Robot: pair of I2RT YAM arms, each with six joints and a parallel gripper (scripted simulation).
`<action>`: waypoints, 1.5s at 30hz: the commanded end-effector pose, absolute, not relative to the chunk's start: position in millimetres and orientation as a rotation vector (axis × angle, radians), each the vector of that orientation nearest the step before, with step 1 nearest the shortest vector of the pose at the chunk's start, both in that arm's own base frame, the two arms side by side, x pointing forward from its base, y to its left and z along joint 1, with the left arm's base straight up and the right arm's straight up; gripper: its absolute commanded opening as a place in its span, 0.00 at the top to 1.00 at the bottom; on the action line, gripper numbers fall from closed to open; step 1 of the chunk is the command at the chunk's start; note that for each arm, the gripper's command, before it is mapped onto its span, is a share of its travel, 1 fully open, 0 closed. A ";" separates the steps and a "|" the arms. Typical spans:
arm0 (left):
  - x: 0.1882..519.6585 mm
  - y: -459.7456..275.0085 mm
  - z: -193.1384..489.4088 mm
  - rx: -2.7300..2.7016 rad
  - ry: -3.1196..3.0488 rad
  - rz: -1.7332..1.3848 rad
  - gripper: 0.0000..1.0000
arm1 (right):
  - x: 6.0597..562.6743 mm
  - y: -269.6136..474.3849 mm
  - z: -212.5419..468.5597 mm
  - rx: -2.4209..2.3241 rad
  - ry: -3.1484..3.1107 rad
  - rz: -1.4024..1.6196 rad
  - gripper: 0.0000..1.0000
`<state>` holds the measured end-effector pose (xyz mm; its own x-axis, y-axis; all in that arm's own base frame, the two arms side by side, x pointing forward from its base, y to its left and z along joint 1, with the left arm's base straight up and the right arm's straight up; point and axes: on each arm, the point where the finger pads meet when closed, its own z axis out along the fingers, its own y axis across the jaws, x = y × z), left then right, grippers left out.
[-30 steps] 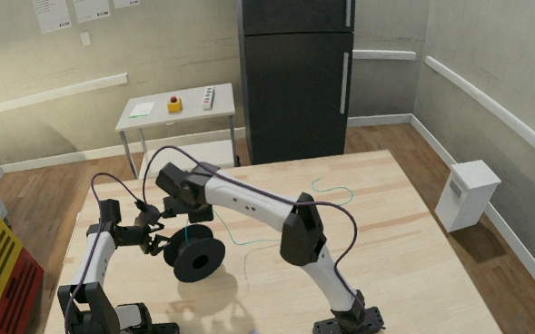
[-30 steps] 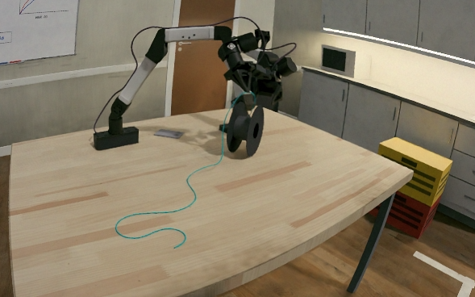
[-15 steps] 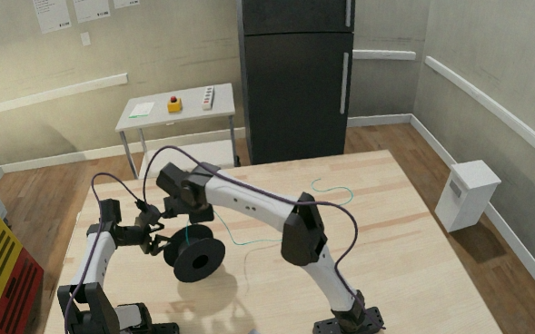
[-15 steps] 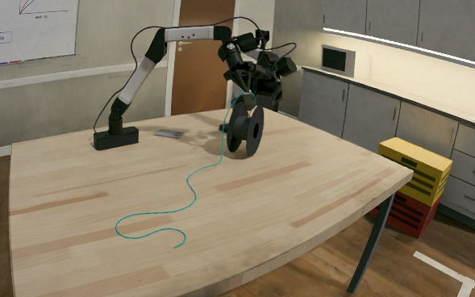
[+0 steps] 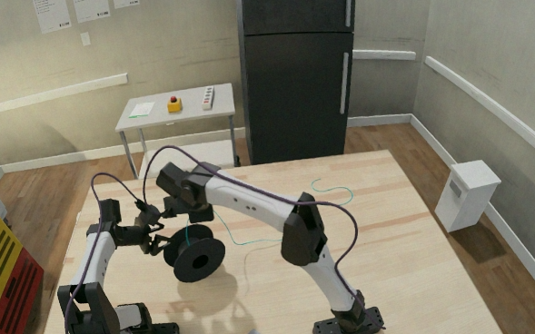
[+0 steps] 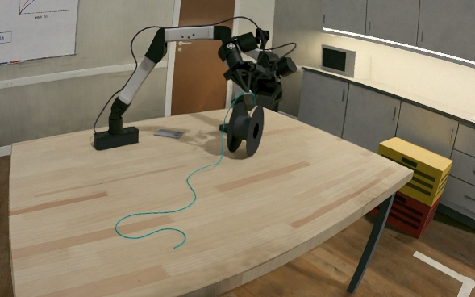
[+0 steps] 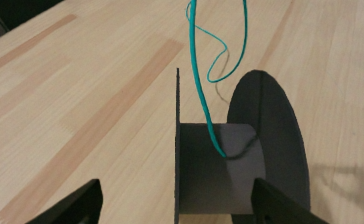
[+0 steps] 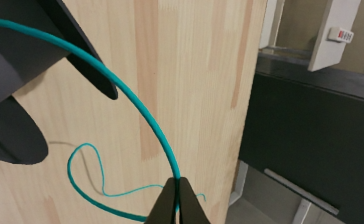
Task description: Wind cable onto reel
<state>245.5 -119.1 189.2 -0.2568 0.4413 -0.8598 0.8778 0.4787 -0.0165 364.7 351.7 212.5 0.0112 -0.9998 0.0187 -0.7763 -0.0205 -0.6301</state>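
Observation:
The black reel (image 5: 211,269) (image 6: 238,127) (image 7: 203,172) (image 8: 8,65) stands on edge low at the table; whether it touches it is unclear. My left gripper (image 5: 160,237) (image 7: 177,188) is open at the reel, the near flange's edge lying between its fingers in the left wrist view, one finger overlapping the hub. My right gripper (image 8: 177,187) is shut on the teal cable (image 8: 138,103) (image 7: 210,129) (image 6: 151,212) (image 5: 242,244) above the reel. One cable end rests on the hub; the cable arches up to the right fingers, then down. No turn around the hub is visible.
The wooden table (image 5: 379,254) (image 6: 94,258) carries the cable's long free run, curving to its far end. A grey flat piece (image 6: 169,133) lies near the right arm's base (image 6: 116,139). The two arms' wrists are close together above the reel.

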 end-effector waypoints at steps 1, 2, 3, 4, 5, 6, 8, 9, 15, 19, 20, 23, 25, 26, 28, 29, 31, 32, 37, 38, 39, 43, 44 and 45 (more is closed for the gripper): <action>249.9 -121.8 197.3 1.110 1.847 -0.637 0.25 | 363.1 349.1 228.2 -1.812 1.807 -0.653 1.00; 249.5 -121.7 194.2 1.108 1.855 -0.638 0.25 | 362.9 349.0 228.1 -1.812 1.807 -0.653 1.00; 248.9 -121.7 190.3 1.107 1.866 -0.640 0.25 | 362.8 348.8 228.0 -1.813 1.807 -0.653 1.00; 248.0 -121.7 186.2 1.102 1.875 -0.646 0.25 | 362.6 348.7 227.8 -1.813 1.807 -0.653 1.00; 248.0 -122.3 184.5 1.102 1.879 -0.649 0.25 | 362.4 348.5 227.7 -1.813 1.807 -0.653 1.00; 249.6 -122.9 185.6 1.102 1.876 -0.646 0.25 | 362.3 348.4 227.6 -1.813 1.807 -0.653 1.00; 250.3 -124.6 184.2 1.102 1.877 -0.647 0.25 | 362.0 348.0 227.3 -1.814 1.807 -0.653 1.00; 251.0 -125.6 184.0 1.102 1.877 -0.646 0.25 | 361.8 347.9 227.1 -1.814 1.808 -0.654 1.00; 255.9 -132.6 179.8 1.102 1.878 -0.647 0.25 | 362.8 349.7 225.5 -1.812 1.806 -0.652 1.00; 259.0 -134.6 181.1 1.103 1.873 -0.643 0.25 | 362.7 349.9 224.5 -1.814 1.807 -0.653 1.00; 257.8 -135.8 175.4 1.101 1.884 -0.651 0.25 | 362.8 350.1 224.4 -1.814 1.807 -0.653 1.00; 261.4 -140.6 174.4 1.102 1.879 -0.647 0.25 | 361.6 352.2 223.9 -1.817 1.805 -0.651 1.00; 263.9 -144.2 173.9 1.102 1.877 -0.645 0.25 | 360.6 354.1 223.7 -1.823 1.800 -0.652 1.00; 265.2 -146.0 173.5 1.102 1.876 -0.644 0.25 | 360.3 355.0 223.0 -1.822 1.804 -0.649 1.00; 267.7 -149.6 172.5 1.102 1.875 -0.643 0.25 | 360.2 356.9 220.2 -1.832 1.802 -0.650 1.00; 268.9 -151.4 171.9 1.102 1.875 -0.643 0.25 | 360.3 358.9 218.7 -1.833 1.803 -0.647 1.00; 271.1 -155.1 170.6 1.102 1.874 -0.643 0.25 | 360.6 363.6 211.2 -1.842 1.807 -0.648 1.00; 272.4 -156.9 170.6 1.102 1.873 -0.642 0.25 | 359.5 364.2 208.0 -1.851 1.808 -0.652 1.00; 276.9 -161.3 174.0 1.103 1.862 -0.635 0.25 | 355.5 365.8 195.0 -1.873 1.814 -0.661 1.00; 276.7 -162.6 171.6 1.103 1.867 -0.638 0.25 | 354.7 367.1 194.5 -1.871 1.814 -0.660 1.00; 276.2 -164.0 168.8 1.102 1.872 -0.641 0.25 | 353.9 368.5 193.6 -1.871 1.813 -0.660 1.00; 281.0 -170.0 173.7 1.103 1.858 -0.634 0.25 | 350.7 373.7 193.7 -1.861 1.812 -0.658 1.00; 281.7 -171.0 173.9 1.105 1.856 -0.632 0.25 | 349.7 373.9 191.0 -1.864 1.814 -0.665 1.00; 281.6 -171.7 172.6 1.102 1.860 -0.635 0.25 | 348.8 374.9 191.8 -1.857 1.817 -0.657 1.00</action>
